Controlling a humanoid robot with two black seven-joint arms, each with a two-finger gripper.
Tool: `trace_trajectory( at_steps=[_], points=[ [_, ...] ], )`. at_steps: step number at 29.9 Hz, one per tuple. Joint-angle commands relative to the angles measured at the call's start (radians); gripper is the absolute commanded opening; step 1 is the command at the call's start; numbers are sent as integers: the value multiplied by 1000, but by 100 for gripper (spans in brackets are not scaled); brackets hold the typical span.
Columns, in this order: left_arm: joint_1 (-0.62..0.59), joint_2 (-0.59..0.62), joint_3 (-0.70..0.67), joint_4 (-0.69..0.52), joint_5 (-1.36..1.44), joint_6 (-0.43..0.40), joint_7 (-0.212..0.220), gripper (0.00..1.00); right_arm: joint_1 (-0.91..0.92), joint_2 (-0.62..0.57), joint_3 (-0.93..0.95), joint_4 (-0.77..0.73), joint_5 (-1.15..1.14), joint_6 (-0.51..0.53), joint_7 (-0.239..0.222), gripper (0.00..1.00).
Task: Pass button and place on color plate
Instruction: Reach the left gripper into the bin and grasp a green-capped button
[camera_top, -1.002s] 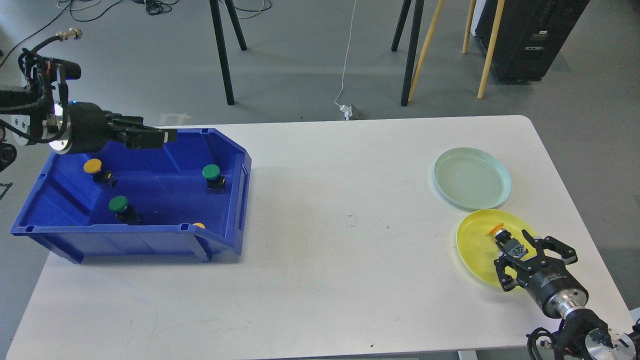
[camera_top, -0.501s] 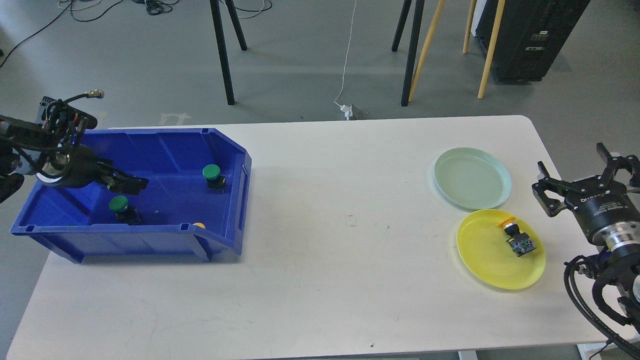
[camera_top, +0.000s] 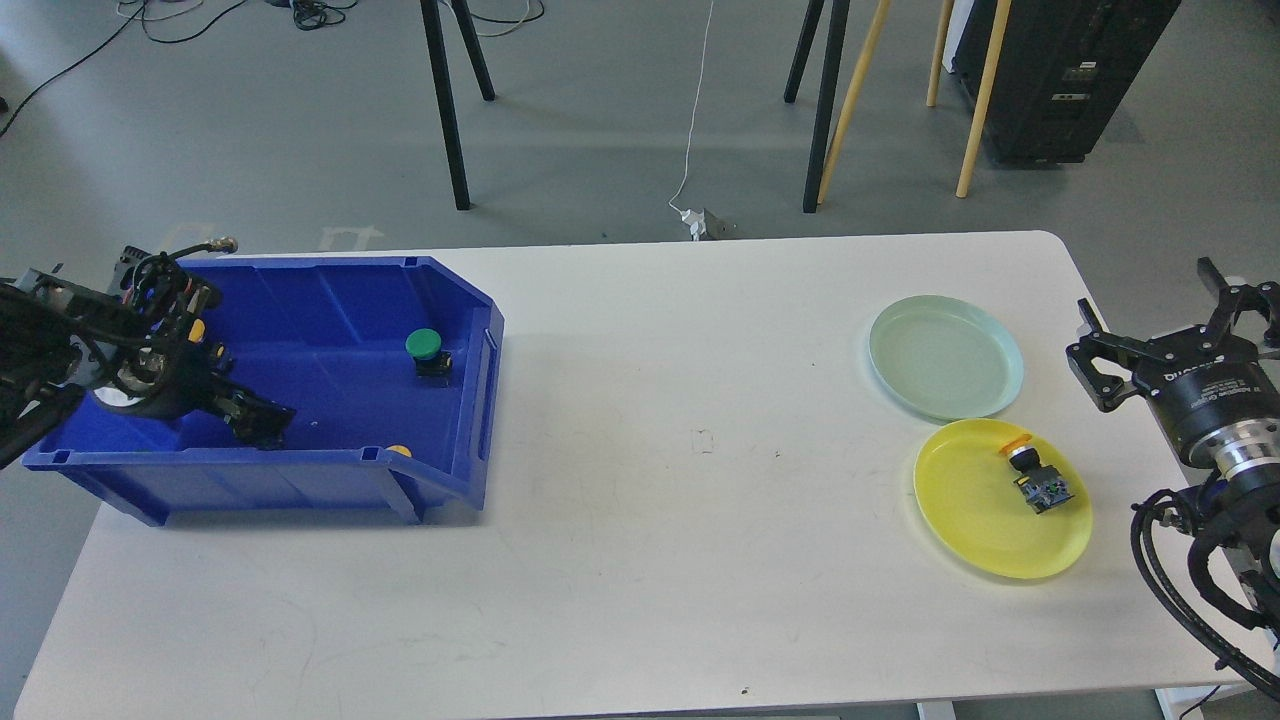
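A blue bin (camera_top: 455, 300) stands at the table's left. In it, a green button (camera_top: 423, 346) stands near the right wall, and a yellow cap (camera_top: 398, 451) peeks over the front wall. My left gripper (camera_top: 256, 424) is low inside the bin near the front wall. Its dark fingers cannot be told apart, and anything under them is hidden. Another yellow cap (camera_top: 197, 330) shows beside the left wrist. An orange-capped button (camera_top: 1036, 482) lies on the yellow plate (camera_top: 965, 500). My right gripper (camera_top: 1165, 322) is open and empty, past the table's right edge.
A pale green plate (camera_top: 945, 357) lies just behind the yellow plate, at the right of the white table (camera_top: 680, 520). Chair and stand legs are on the floor beyond the table's far edge.
My left gripper has gone down into the bin and now covers the spot of the near green button. My right gripper let go of the orange-capped button and drew back right.
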Motion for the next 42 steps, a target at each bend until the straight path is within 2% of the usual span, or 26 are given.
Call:
trace_trajectory(
  at_steps=[1, 7, 9, 11, 14, 15, 19, 21, 25, 27, 29, 30, 31, 32, 36, 42],
  points=[
    [2, -19, 6, 44, -2, 0, 0, 98, -6, 0, -2, 1, 0, 0, 2, 100],
    [2, -43, 24, 82, -2, 0, 0, 95, -11, 0, -5, 1, 0, 0, 2, 100],
    [2, -42, 33, 81, -2, 0, 0, 89, -12, 0, -5, 1, 0, 0, 2, 100],
    [3, -37, 35, 81, 0, 0, 0, 70, -12, 0, -5, 0, -2, 0, 2, 100],
    [35, -34, 36, 82, 0, 0, 0, 66, -15, 0, -5, -3, -2, 0, 2, 100],
    [37, -34, 35, 84, 0, 0, 0, 61, -20, 0, -5, -2, -2, 0, 2, 100],
    [42, -29, 36, 82, 2, 0, 0, 6, -33, 0, -5, -3, -2, 2, 2, 100],
    [42, -29, 35, 82, -2, 0, 0, 5, -40, 0, -5, -3, -2, 3, 2, 100],
    [39, -29, 35, 82, -3, 0, 0, 5, -44, 0, -5, -2, -2, 8, 2, 100],
    [37, -31, 35, 82, -3, 0, 0, 10, -49, 2, -4, 0, -2, 8, 2, 100],
    [36, -34, 35, 82, -5, 0, 0, 25, -50, 0, -4, 0, -2, 9, 2, 100],
    [33, -34, 35, 82, -6, 0, 0, 37, -50, 0, -4, -2, -2, 9, 2, 100],
    [31, -37, 33, 82, -14, 0, 0, 54, -52, 2, -4, -2, -2, 9, 2, 100],
    [29, -37, 33, 82, -21, 0, 0, 64, -55, 0, -4, 0, -2, 9, 2, 100],
    [28, -37, 33, 82, -64, 0, 0, 80, -57, 0, -4, -2, -2, 9, 2, 100],
    [28, -40, 32, 82, -81, 0, 0, 90, -63, 2, -4, 0, -2, 9, 2, 100]
  ],
)
